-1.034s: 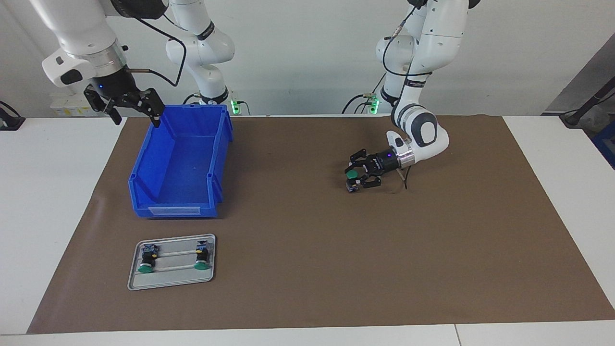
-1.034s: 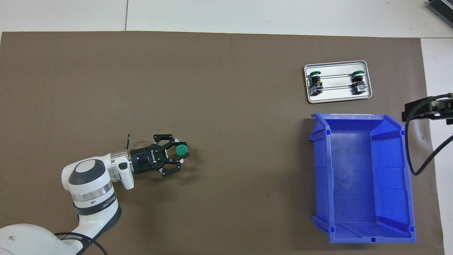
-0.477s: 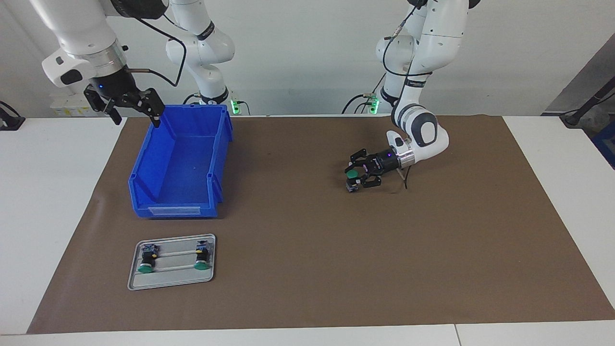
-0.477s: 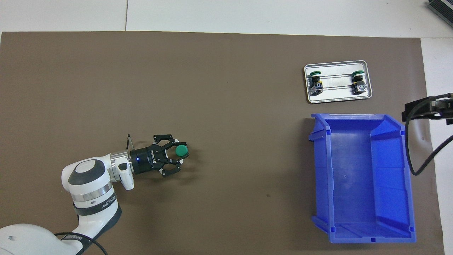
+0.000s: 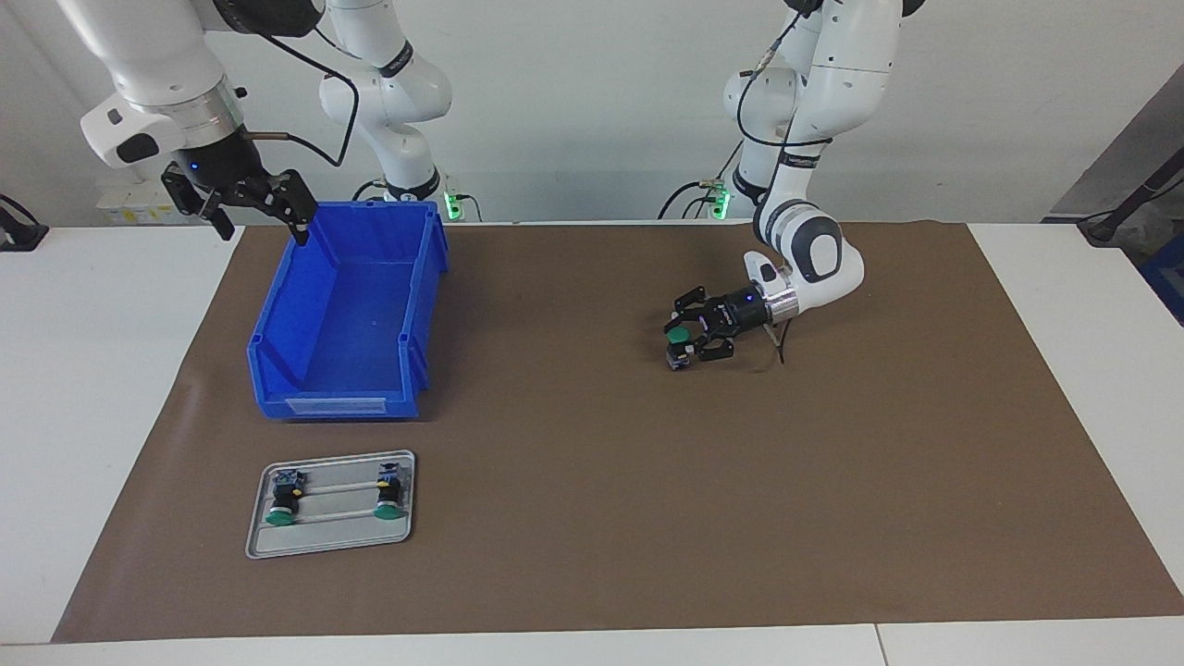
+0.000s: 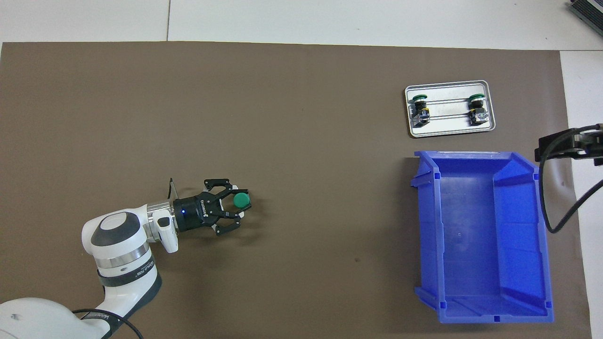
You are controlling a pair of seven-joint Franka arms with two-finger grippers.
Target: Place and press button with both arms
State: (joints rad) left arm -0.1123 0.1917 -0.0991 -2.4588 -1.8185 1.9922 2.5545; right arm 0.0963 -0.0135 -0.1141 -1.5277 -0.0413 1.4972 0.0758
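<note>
Small push-button w/ round flat green cap and short black body, the button, stands upright on the brown paper mat, cap up, blue-grey terminal end down at the mat. It sits in the mat's half toward the left arm's end of the bench, well in from every edge. The left gripper, black two-finger type on a white arm, lies low and nearly level w/ the mat, fingers narrowed round the button's body just under the cap, holding it.

Step in hand, by my read: the placing part; button looks set down or all but down, grip not yet let go. Next move probably calls for the left gripper to open and let go of the button.

Right gripper waits high over the rim of the blue plastic bin, at the end toward the tray, fingers wide, holding nothing.

Grey metal tray near the mat's edge farthest from the robots, beside the bin's front, carries two like buttons lying on their sides.
</note>
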